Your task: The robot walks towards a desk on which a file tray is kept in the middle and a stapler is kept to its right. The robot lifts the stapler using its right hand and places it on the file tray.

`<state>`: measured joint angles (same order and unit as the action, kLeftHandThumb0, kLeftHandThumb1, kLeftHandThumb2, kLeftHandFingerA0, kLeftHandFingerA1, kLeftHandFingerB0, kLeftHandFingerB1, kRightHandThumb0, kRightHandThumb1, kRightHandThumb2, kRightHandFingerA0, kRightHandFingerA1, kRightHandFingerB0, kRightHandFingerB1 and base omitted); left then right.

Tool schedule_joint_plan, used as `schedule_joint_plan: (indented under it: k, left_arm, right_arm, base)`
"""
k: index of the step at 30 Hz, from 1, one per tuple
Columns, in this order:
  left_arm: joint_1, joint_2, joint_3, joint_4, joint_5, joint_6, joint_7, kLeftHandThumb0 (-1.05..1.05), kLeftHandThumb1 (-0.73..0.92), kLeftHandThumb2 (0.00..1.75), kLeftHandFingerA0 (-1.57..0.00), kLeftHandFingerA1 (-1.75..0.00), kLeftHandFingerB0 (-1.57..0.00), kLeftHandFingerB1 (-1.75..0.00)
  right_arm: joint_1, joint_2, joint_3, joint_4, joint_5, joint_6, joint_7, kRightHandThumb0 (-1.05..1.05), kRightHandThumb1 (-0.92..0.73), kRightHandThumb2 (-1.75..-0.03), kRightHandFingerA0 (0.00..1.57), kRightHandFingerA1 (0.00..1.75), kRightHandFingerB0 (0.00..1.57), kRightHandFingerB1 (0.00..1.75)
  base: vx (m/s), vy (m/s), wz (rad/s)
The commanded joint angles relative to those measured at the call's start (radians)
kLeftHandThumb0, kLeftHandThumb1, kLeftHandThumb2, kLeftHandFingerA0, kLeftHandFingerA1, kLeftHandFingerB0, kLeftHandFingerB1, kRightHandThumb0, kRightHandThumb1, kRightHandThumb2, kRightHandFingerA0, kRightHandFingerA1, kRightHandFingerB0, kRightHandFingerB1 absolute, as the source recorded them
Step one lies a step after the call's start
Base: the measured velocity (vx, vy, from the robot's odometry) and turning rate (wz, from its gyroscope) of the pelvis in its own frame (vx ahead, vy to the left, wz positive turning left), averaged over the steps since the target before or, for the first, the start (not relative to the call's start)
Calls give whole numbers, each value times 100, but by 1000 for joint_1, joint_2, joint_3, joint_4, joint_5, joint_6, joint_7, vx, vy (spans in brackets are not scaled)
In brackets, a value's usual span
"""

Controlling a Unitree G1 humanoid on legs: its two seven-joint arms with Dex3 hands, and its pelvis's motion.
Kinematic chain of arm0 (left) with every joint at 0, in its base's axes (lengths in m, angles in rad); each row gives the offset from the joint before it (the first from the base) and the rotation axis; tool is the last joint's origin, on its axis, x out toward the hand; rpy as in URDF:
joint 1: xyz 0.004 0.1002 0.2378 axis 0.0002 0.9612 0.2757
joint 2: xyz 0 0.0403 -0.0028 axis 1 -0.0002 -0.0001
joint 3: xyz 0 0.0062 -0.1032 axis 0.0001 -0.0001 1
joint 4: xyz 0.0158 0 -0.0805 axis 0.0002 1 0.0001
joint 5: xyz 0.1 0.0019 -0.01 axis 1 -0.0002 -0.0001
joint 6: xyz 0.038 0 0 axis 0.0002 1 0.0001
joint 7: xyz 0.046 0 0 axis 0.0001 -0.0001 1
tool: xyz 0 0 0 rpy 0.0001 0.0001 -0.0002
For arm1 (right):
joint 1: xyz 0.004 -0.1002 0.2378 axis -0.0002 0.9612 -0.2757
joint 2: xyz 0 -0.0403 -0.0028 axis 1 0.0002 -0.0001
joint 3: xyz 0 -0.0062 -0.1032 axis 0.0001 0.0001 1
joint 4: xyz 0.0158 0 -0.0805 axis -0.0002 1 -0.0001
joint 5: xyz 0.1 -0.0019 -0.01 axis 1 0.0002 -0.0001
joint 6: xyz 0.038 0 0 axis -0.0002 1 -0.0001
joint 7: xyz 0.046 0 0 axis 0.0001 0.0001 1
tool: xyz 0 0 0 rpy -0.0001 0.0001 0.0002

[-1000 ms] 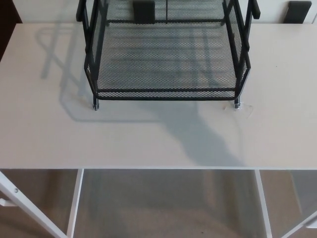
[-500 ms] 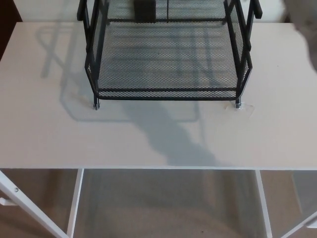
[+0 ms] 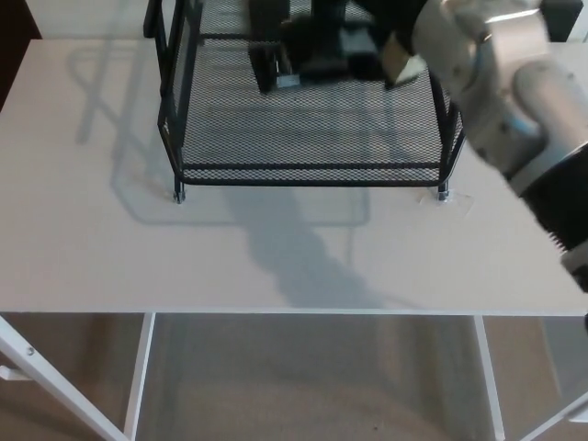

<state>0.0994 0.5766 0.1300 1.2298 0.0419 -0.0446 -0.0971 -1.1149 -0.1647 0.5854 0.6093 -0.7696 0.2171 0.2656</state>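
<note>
Over the wire-mesh file tray (image 3: 312, 172), right hand (image 3: 354, 41) fingers (image 3: 323, 50) clasp the dark stapler (image 3: 269, 55)

Black stapler (image 3: 269, 55), gripped in the robot hand (image 3: 342, 41), hangs over the black mesh file tray (image 3: 312, 172).

No legible text, label, brand, number or sign found. The black wire-mesh file tray (image 3: 312, 171), the white rectangular desk top (image 3: 92, 239) and the pale grey right forearm shell (image 3: 510, 101) show no readable marking.
</note>
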Motion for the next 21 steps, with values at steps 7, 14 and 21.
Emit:
schedule_joint_plan:
  k: [7,14,21]
  left_arm:
    - [5,-3,3,17,4,-34,3,-86,92,72,-31,-60,-2,-37]
    - [5,-10,14,8,-2,-26,12,-90,92,72,-32,-60,0,-37]
    - [13,-6,1,0,17,-32,13,-90,91,75,-33,-60,0,-37]
  right_arm:
    - [-7,15,93,72,-93,33,-15,-37,-74,-66,77,164,68,97]
    - [14,22,67,70,-85,1,-107,-36,-66,-64,76,153,73,58]
    - [-87,22,95,62,-103,33,96,-66,-61,-79,0,0,0,15]
  base:
    - [0,0,0]
    - [0,0,0]
    - [0,0,0]
